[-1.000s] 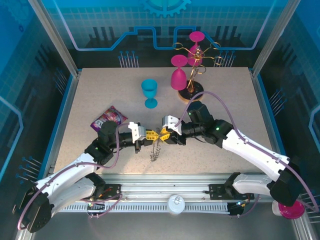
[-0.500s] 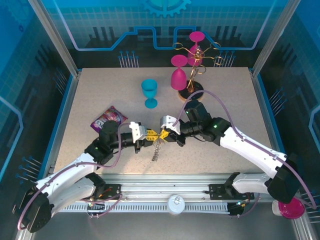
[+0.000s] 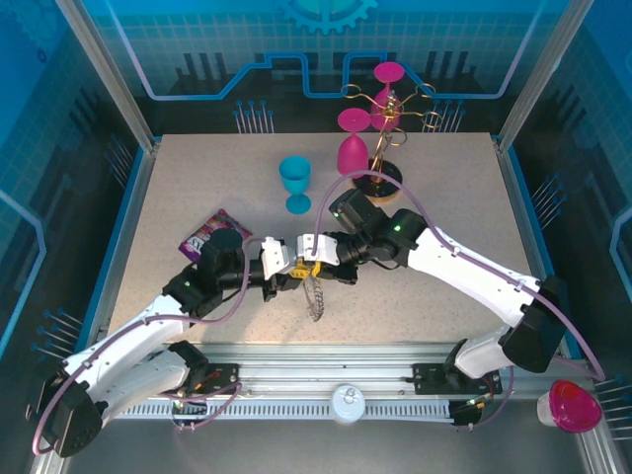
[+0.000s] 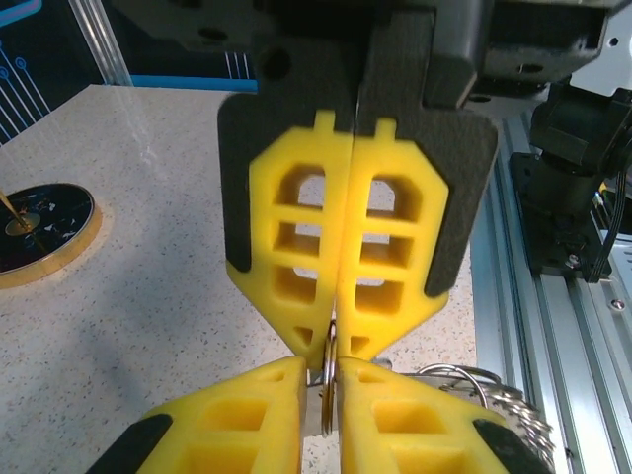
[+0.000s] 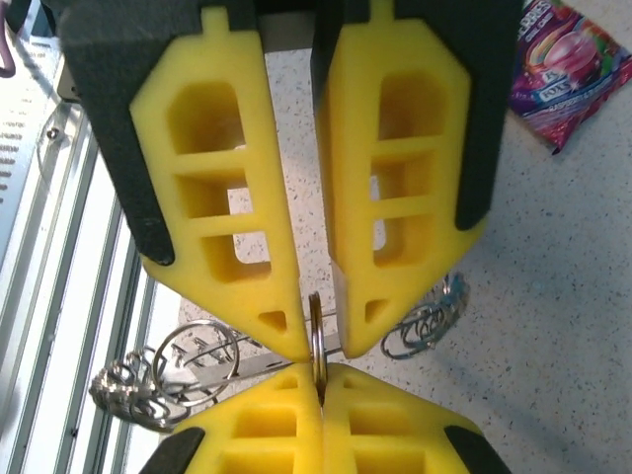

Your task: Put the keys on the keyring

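Both hands are meeting tip to tip above the near middle of the tabletop [image 3: 197, 178]. The left hand [image 3: 284, 269] is reaching in from the left and the right hand [image 3: 318, 259] from the right.

In the wrist views the keyring [image 5: 316, 331] is standing on edge between them. The left hand's yellow fingers [image 5: 232, 197] are slightly open around one part of its rim. The right hand's fingers [image 4: 296, 227] are squeezing shut on the opposite part.

Its wire loops [image 3: 316, 298] are hanging below the two hands, spreading to either side of the ring in the right wrist view.

Farther back, a blue goblet [image 3: 294, 184] is standing upright, well apart from the hands. A pink goblet [image 3: 353, 148] is hanging upside down on the rack [image 3: 383, 109]. A snack packet [image 3: 212, 233] is lying flat near the left arm.
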Controlling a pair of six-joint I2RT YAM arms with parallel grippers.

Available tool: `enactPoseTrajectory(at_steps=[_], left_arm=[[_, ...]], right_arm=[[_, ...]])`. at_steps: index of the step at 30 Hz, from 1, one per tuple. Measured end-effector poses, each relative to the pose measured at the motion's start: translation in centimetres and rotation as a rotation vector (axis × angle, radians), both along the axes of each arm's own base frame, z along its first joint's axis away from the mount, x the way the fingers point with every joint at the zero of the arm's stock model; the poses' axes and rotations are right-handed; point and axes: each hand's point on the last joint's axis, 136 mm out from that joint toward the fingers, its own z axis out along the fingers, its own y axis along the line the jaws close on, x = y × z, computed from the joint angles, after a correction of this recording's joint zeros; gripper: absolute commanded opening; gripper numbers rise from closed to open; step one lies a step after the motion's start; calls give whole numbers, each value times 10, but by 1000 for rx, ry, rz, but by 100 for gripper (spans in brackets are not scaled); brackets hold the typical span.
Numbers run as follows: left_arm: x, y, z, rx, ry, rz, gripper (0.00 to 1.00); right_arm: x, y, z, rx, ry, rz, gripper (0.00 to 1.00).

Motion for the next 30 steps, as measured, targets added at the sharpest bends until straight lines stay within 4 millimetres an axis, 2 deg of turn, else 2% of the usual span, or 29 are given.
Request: enactPoseTrajectory(at_steps=[5, 9, 14, 16, 20, 22, 23, 25, 26, 30], left_arm=[[-2, -3, -1, -6, 14, -27, 7], [-2, -5, 2, -5, 12, -38, 15], [-1, -6, 6, -9, 3, -42, 16], [0, -7, 5, -8, 8, -44, 14], [0, -7, 2, 1, 20, -45, 0], [-1, -7, 1, 8, 12, -51, 0], [-1, -7, 1, 9, 13, -51, 0], [-1, -7, 2, 7, 9, -50, 0], [-1, -7, 3, 2, 3, -49, 0], [-4, -6, 3, -32, -14, -45, 0]], right_arm=[[-1, -2, -3, -26, 1, 8, 0], [-1, -4, 0, -18, 1, 1, 0], [-4, -3, 11, 19, -5, 4, 0], [-4, -4, 11, 23, -1, -3, 0], [-2, -4, 8, 38, 18, -18, 0], [-3, -4, 7, 42, 26, -23, 0], [-3, -4, 6, 46, 28, -27, 4], [-2, -4, 6, 67, 29, -42, 23], [-1, -5, 7, 88, 36, -55, 29], [0, -14, 17, 208, 25, -104, 36]])
